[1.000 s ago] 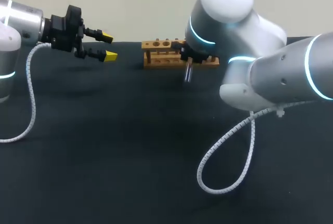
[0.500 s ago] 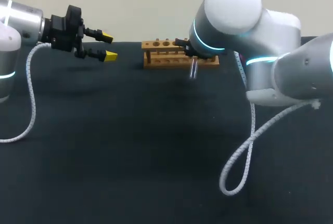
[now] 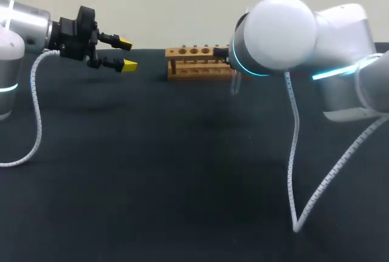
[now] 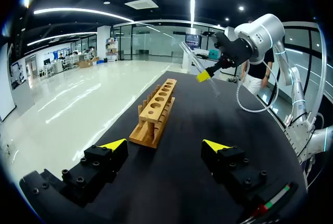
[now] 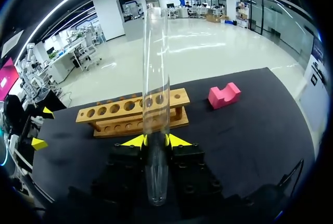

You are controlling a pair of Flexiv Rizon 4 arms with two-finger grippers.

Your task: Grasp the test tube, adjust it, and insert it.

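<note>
1. Gripping the tube (image 5: 155, 78) from both sides with its yellow tips, the right gripper (image 5: 155, 141) is closed on the glass and has nothing else in its hold.
2. Most of the tube reaches out ahead of the fingers. A shorter part with the rounded end runs back between them toward the wrist.
3. In the right wrist view the rack (image 5: 132, 112) lies on the table ahead of the gripper, crosswise, with its row of holes facing up. A pink block (image 5: 225, 95) sits beside the rack's end, apart from it.
4. In the head view the right arm hides its gripper, and only a short piece of the tube (image 3: 234, 84) shows below it, just in front of the rack's (image 3: 194, 61) right end.
5. In the left wrist view the tube (image 4: 190, 55) is held tilted in the air near the rack's (image 4: 156, 109) far end — not in any hole.
6. The left gripper (image 3: 126, 55) hangs over the table's (image 3: 152, 171) left side, well apart from the rack, with its fingers spread wide and empty.
</note>
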